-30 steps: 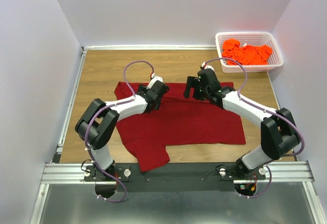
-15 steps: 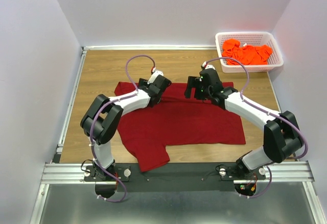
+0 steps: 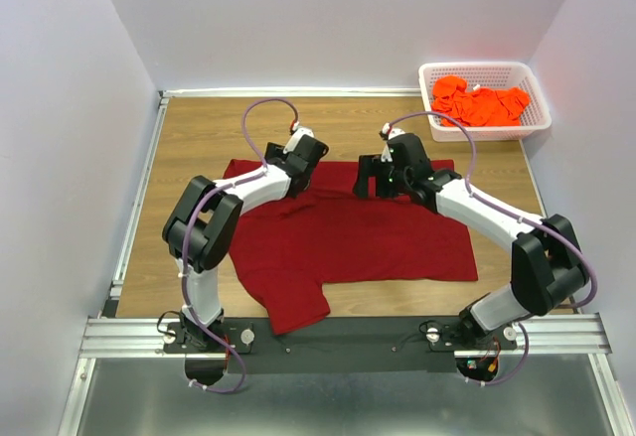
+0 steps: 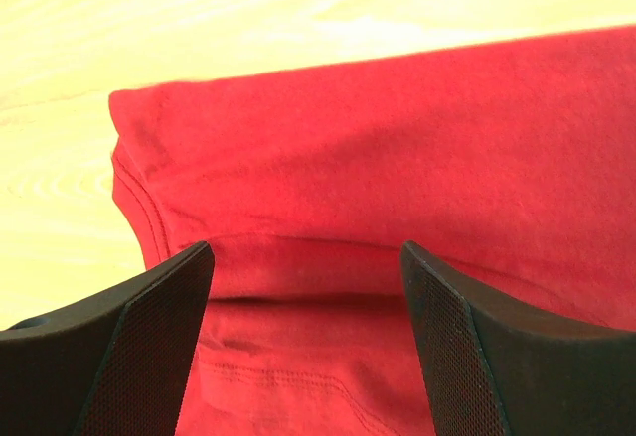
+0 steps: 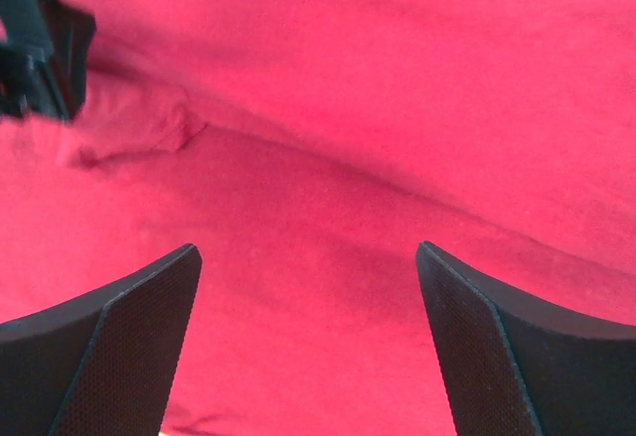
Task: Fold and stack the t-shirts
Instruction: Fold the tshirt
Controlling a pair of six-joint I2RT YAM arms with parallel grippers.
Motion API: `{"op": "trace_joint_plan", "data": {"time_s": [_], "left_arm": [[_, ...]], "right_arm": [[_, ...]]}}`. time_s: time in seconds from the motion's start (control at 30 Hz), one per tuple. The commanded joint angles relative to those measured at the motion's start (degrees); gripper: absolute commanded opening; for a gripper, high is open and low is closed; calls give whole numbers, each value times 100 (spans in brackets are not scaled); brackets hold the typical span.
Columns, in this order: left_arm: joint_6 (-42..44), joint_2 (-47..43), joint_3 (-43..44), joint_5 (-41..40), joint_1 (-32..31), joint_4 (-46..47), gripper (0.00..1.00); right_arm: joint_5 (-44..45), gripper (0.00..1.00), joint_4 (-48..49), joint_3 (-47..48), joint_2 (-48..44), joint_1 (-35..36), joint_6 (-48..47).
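The large maroon t-shirt [image 3: 358,237] lies spread on the wooden table, one sleeve reaching the near edge. My left gripper [image 3: 299,170] is open just above the shirt's far edge near its left corner; the left wrist view shows a folded hem of the shirt [image 4: 328,208] between the fingers [image 4: 139,337]. My right gripper [image 3: 370,178] is open and low over the shirt's far edge; the right wrist view shows only the shirt's cloth [image 5: 328,208] between its fingers [image 5: 119,337]. Bright orange t-shirts [image 3: 482,103] lie heaped in the basket.
A white mesh basket [image 3: 430,107] stands at the far right corner of the table. White walls close in the left, back and right sides. A metal rail [image 3: 139,198] runs along the table's left edge. Bare wood [image 3: 348,128] lies beyond the shirt.
My left gripper has moved away from me and slightly left, toward the shirt's far edge. My right gripper has turned a little but barely moved. The shirt looks unmoved.
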Motion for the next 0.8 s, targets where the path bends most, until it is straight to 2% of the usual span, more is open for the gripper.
{"op": "trace_joint_plan", "data": {"time_s": [0.0, 0.17, 0.27, 0.33, 0.43, 0.6, 0.77], "left_arm": [[38, 199, 192, -48, 150, 203, 84], [-444, -213, 219, 355, 370, -51, 84], [-919, -687, 35, 672, 694, -236, 84], [-1209, -1153, -264, 988, 1002, -245, 84], [-1437, -1803, -720, 1514, 1379, -280, 84], [-1544, -2514, -1485, 1972, 1802, -149, 84], [-1579, -3193, -2206, 1973, 2101, 124, 84]], "right_arm": [[-551, 93, -127, 192, 229, 118, -347], [-727, 82, -48, 491, 562, 548, -602], [-780, 69, 49, 745, 931, 795, -673], [-789, 64, 102, 991, 1248, 997, -778], [-727, 52, 128, 1368, 1677, 1277, -954], [-631, 47, 146, 1844, 2302, 1778, -1261], [-666, 40, 163, 2335, 2848, 1990, -1332]]}}
